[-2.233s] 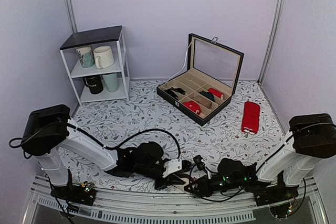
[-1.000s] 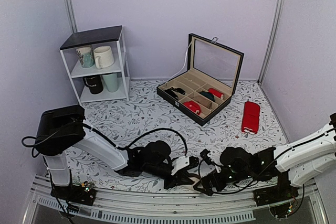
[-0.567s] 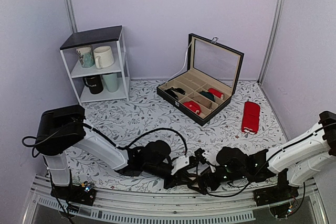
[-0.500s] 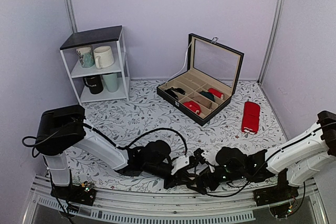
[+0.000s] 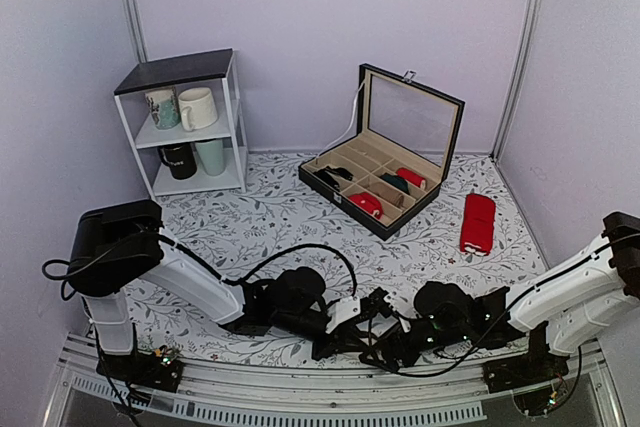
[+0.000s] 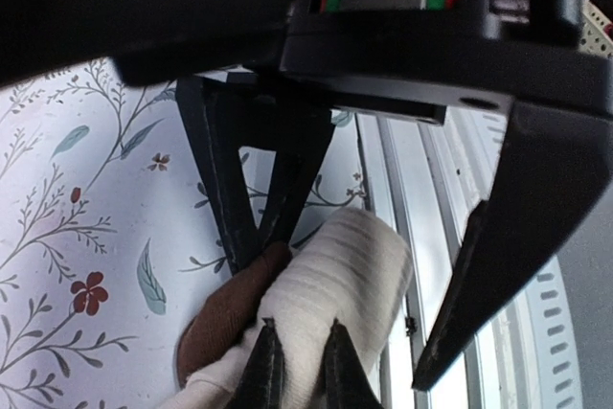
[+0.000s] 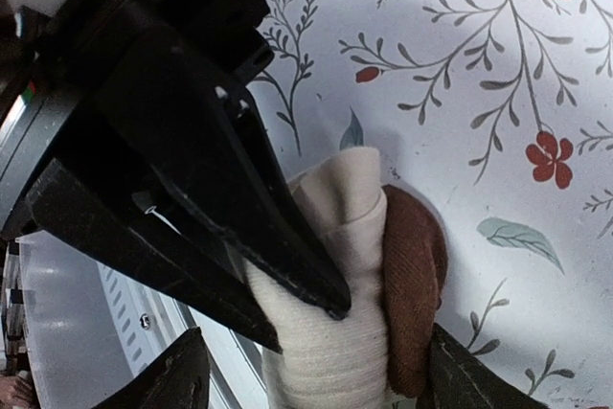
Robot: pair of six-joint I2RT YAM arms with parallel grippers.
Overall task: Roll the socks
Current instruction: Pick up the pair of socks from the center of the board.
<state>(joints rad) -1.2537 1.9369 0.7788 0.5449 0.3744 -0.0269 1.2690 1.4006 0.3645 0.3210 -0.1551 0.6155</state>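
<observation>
The socks (image 6: 335,270) are a rolled bundle, cream (image 7: 326,352) outside with a dark brown band (image 7: 414,284) on one side, lying at the table's near edge. My left gripper (image 6: 299,337) is shut on a fold of the cream fabric; its black fingers (image 7: 287,246) reach in from the upper left of the right wrist view. My right gripper (image 7: 316,332) is open and straddles the bundle, one finger on each side. In the top view the left gripper (image 5: 345,332) and the right gripper (image 5: 388,344) meet tip to tip and hide the socks.
A metal rail (image 6: 402,189) runs along the table edge right beside the bundle. Farther back stand a black compartment box (image 5: 385,182) with its lid up, a plain red pair (image 5: 477,222) and a white shelf (image 5: 190,122) holding mugs.
The right arm has reached left until its gripper straddles the bundle, and its jaws have widened. The left gripper has held still, shut on the socks.
</observation>
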